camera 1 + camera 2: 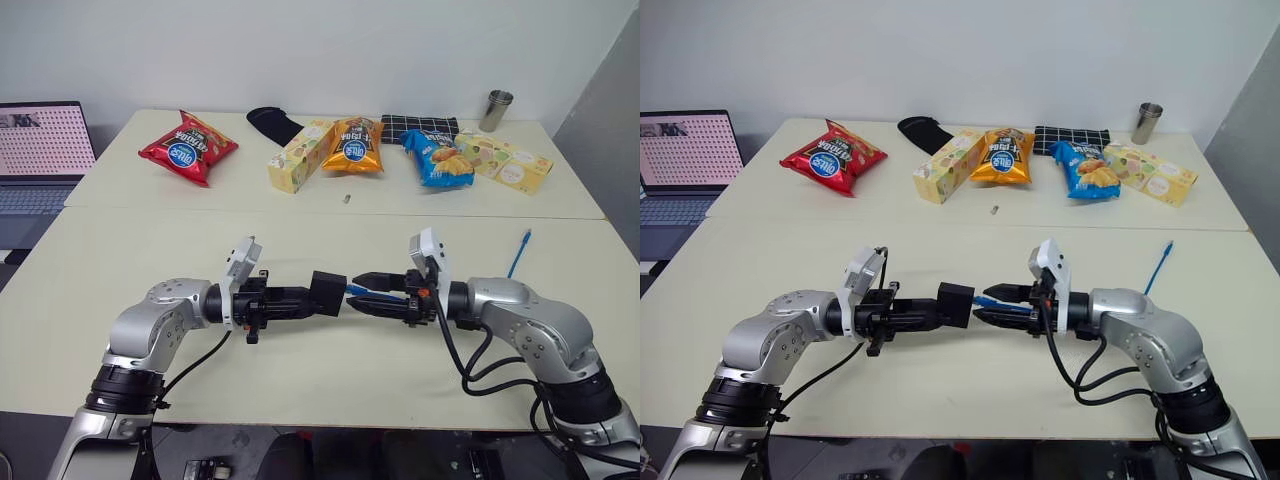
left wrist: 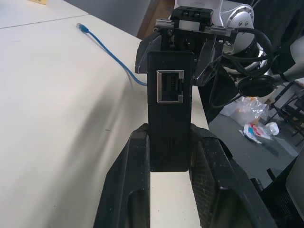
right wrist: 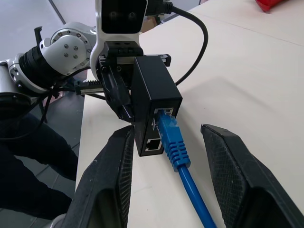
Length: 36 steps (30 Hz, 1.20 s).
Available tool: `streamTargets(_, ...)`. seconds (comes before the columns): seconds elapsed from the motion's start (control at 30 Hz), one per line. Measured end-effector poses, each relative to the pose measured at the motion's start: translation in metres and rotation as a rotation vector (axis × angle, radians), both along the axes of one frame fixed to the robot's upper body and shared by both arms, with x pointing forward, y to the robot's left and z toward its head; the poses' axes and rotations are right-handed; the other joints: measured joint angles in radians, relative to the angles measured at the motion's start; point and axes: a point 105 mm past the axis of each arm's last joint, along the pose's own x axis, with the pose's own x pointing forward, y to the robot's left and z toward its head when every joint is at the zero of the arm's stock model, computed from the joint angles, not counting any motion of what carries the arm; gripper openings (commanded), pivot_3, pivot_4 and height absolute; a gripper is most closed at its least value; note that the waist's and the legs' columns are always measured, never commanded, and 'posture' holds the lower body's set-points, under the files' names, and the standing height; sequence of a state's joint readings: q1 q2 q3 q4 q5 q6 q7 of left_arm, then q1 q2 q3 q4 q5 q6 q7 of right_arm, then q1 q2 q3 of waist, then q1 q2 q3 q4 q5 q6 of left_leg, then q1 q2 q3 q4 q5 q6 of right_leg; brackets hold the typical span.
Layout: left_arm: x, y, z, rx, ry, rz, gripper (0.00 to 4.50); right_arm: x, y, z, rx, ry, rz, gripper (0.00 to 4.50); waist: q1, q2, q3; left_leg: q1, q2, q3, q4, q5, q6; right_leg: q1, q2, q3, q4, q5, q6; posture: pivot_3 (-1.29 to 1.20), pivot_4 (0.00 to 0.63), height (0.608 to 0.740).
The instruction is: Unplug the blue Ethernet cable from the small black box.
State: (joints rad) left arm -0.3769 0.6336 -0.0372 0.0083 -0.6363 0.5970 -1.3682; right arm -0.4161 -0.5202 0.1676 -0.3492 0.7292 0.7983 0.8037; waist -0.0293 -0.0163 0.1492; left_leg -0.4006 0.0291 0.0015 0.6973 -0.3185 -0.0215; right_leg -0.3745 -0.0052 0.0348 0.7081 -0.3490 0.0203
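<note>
Right wrist view: matte rectangular small black box (image 3: 154, 102), ribbed blue Ethernet cable (image 3: 176, 148) plug.

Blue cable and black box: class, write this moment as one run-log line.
left end effector: shut on black box | blue cable: plugged in | right end effector: open around plug

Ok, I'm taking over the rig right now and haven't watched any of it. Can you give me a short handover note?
Left pincer: shut on the box, held above the table, ports facing the right arm.
Right pincer: open, its fingers on either side of the cable just behind the plug, not gripping.
Cable: still plugged into the box; its far end lies on the table by the right edge.
Done: box picked up, right pincer lined up.
Left: close on the plug and pull it out.
</note>
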Motion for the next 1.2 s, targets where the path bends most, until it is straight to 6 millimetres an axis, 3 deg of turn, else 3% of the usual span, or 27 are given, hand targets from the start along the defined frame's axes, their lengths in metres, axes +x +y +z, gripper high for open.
streamTargets(0.27,0.0,0.001,-0.001,0.001,-0.01,0.002,0.78,0.0,0.001,0.0,-0.005,0.014,0.008,2.33,0.0,0.0,0.0,0.0,0.0,0.0,0.0,0.0,0.0,0.0,0.0,0.0,0.0,0.0,0.0,0.0,0.15,0.74)
streamTargets(0.67,-0.003,0.002,-0.005,0.006,0.0,0.001,0.78,0.0,-0.001,0.004,0.005,0.036,0.033,0.0,0.0,0.0,0.0,0.0,0.0,0.0,0.0,0.0,0.0,0.0,0.0,0.0,0.0,0.0,0.0,0.0,0.15,0.74)
streamTargets(0.93,-0.006,-0.001,-0.005,0.004,0.002,-0.022,0.78,0.0,-0.001,0.006,-0.023,0.021,0.072,0.0,-0.001,0.0,0.0,0.0,0.0,0.0,0.0,0.0,0.0,0.0,0.0,0.0,-0.001,0.0,0.0,0.0,0.15,0.74)
streamTargets(1.03,-0.007,-0.002,-0.007,0.005,0.003,-0.029,0.78,0.004,-0.003,0.005,-0.027,0.028,0.066,0.45,0.0,0.0,0.0,0.0,0.0,0.0,0.0,0.0,0.0,0.0,0.0,0.0,-0.001,0.0,0.0,0.0,0.15,0.74)
streamTargets(1.2,-0.008,-0.001,-0.01,0.01,-0.01,-0.024,0.78,0.01,-0.015,0.012,0.016,0.047,0.029,1.59,0.0,0.0,0.0,0.0,0.0,0.0,0.0,0.0,0.0,0.0,0.0,0.0,-0.001,0.0,0.0,0.0,0.15,0.74)
